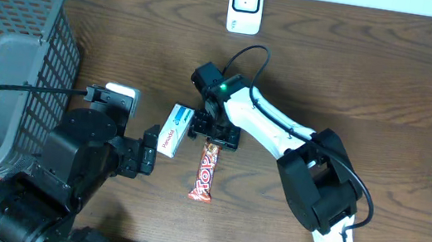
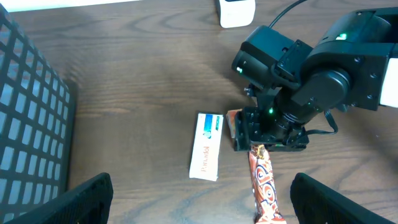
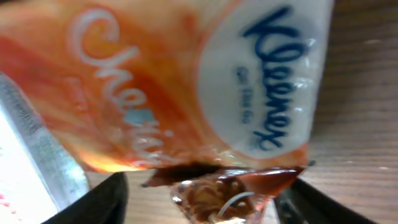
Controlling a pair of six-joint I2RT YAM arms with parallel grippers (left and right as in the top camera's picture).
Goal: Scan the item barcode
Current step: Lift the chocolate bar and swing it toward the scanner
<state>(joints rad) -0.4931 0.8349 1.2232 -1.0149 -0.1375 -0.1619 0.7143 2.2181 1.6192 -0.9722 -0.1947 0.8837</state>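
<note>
Three items lie near the table's [image 1: 371, 83] middle: an orange Kleenex pack [image 3: 186, 81], a white box [image 1: 175, 130] and a candy bar [image 1: 205, 172]. The right gripper [image 1: 214, 133] sits low over the candy bar's end; whether it grips cannot be told. The left gripper [image 2: 202, 202] hangs wide open, holding nothing.

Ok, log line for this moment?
right gripper at candy bar, grip unclear | left gripper open, empty | no item at scanner

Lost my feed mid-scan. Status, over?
Left gripper open, empty. Right gripper open, low over candy bar's end, far from scanner. Candy bar end and box crowd the pack.
</note>
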